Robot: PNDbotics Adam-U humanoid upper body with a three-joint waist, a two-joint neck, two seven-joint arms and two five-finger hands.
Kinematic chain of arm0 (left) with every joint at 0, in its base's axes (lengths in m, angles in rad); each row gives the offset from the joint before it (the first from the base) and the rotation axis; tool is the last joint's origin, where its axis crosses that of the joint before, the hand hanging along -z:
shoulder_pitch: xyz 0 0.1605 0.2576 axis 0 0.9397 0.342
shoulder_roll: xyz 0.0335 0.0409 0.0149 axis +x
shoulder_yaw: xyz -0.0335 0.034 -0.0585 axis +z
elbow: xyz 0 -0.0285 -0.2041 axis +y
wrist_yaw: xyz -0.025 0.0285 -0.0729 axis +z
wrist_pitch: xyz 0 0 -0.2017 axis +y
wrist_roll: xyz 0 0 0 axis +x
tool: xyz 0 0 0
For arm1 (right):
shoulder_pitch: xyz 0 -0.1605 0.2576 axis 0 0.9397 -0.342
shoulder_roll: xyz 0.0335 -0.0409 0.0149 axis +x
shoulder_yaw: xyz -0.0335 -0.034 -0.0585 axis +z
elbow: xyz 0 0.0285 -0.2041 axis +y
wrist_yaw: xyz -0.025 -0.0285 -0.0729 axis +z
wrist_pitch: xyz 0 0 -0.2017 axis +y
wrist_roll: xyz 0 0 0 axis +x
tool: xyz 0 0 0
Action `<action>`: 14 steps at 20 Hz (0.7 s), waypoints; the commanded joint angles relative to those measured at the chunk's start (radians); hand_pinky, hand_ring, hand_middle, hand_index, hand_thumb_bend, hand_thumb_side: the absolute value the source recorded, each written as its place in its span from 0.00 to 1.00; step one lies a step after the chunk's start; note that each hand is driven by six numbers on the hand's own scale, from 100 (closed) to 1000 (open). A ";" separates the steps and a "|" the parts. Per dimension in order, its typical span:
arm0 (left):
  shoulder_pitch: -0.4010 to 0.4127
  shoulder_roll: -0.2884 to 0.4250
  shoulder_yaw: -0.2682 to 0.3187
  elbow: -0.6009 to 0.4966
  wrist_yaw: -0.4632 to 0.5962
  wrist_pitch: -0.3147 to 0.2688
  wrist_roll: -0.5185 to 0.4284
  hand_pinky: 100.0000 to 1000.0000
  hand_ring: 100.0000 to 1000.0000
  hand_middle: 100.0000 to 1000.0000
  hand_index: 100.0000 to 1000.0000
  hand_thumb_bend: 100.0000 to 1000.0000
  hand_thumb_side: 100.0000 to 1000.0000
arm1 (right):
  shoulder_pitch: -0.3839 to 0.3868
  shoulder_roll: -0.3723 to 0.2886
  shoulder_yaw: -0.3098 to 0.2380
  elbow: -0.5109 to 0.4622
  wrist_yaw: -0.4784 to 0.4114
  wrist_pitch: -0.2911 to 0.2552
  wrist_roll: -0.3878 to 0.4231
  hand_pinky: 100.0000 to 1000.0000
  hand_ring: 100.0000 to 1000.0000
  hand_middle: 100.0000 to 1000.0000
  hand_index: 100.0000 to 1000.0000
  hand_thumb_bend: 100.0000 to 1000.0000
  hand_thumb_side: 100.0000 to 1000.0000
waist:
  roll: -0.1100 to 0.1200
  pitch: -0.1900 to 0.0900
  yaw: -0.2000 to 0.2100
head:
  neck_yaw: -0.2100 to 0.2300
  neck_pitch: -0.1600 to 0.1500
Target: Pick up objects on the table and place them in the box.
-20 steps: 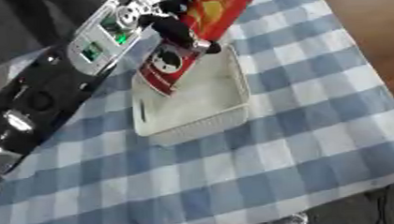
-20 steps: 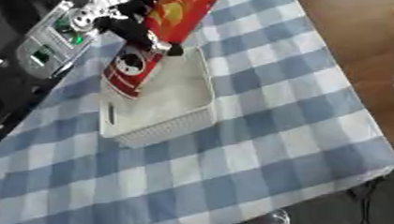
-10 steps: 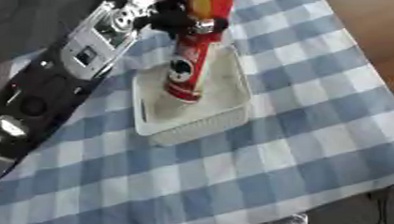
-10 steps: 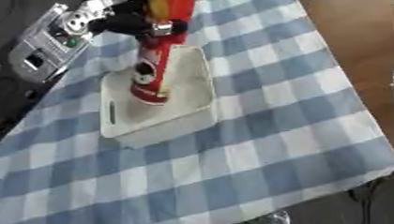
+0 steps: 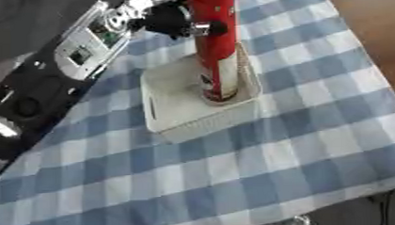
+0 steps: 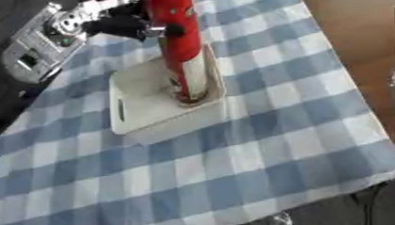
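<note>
The desk (image 5: 236,179) in front of me is covered edge to edge by a blue-and-white checked cloth (image 6: 260,145), lying flat and a little askew from where I look down. On the cloth sits one white box (image 5: 172,108), a shallow rectangular tub with a slot handle in its left wall (the only thing resting directly on the cloth that I can see). It stands in the upper middle of the desk, nearer the far side. The cloth hangs over the near edge at the lower right, where dark floor shows beyond. Past the right edge I see a plain brown surface.
</note>
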 commanded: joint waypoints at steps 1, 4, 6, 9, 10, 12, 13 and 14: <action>-0.015 0.039 0.021 -0.017 -0.020 -0.015 -0.007 0.53 0.71 0.74 0.85 0.64 0.70 | -0.008 -0.002 -0.004 -0.012 -0.001 -0.002 0.002 0.43 0.61 0.64 0.66 0.00 0.90 | -0.017 -0.020 0.005 | -0.003 -0.004; -0.009 0.062 0.026 -0.042 -0.042 -0.030 -0.009 0.55 0.71 0.75 0.87 0.64 0.70 | -0.006 -0.001 -0.006 -0.012 -0.001 -0.002 0.001 0.43 0.61 0.64 0.66 0.00 0.90 | -0.020 -0.022 0.010 | -0.003 -0.004; 0.003 0.092 0.030 -0.081 -0.066 -0.044 -0.016 0.56 0.73 0.76 0.88 0.64 0.70 | -0.005 0.000 -0.007 -0.011 -0.001 -0.002 0.001 0.43 0.61 0.64 0.66 0.00 0.90 | -0.022 -0.023 0.015 | -0.004 -0.004; 0.026 0.144 0.040 -0.147 -0.101 -0.056 -0.041 0.58 0.73 0.77 0.90 0.65 0.71 | -0.003 0.001 -0.009 -0.011 0.000 -0.001 0.000 0.43 0.61 0.65 0.66 0.00 0.91 | -0.025 -0.024 0.023 | -0.005 -0.004; 0.038 0.171 0.044 -0.172 -0.105 -0.059 -0.053 0.58 0.73 0.78 0.90 0.65 0.71 | -0.002 0.001 -0.010 -0.010 0.001 -0.001 -0.001 0.43 0.61 0.65 0.66 0.00 0.91 | -0.027 -0.025 0.028 | -0.007 -0.004; 0.065 0.217 0.056 -0.223 -0.104 -0.059 -0.078 0.59 0.74 0.78 0.91 0.67 0.71 | -0.002 0.002 -0.011 -0.010 0.002 -0.001 -0.002 0.43 0.61 0.65 0.66 0.00 0.91 | -0.031 -0.026 0.035 | -0.008 -0.004; 0.078 0.236 0.062 -0.245 -0.102 -0.056 -0.088 0.59 0.73 0.78 0.91 0.68 0.71 | -0.001 0.003 -0.011 -0.010 0.000 -0.002 -0.002 0.43 0.61 0.65 0.66 0.00 0.91 | -0.033 -0.027 0.037 | -0.008 -0.004; 0.092 0.254 0.070 -0.266 -0.097 -0.053 -0.096 0.58 0.73 0.78 0.91 0.67 0.71 | -0.001 0.004 -0.013 -0.009 0.000 -0.002 -0.002 0.43 0.61 0.65 0.66 0.00 0.90 | -0.036 -0.028 0.040 | -0.009 -0.004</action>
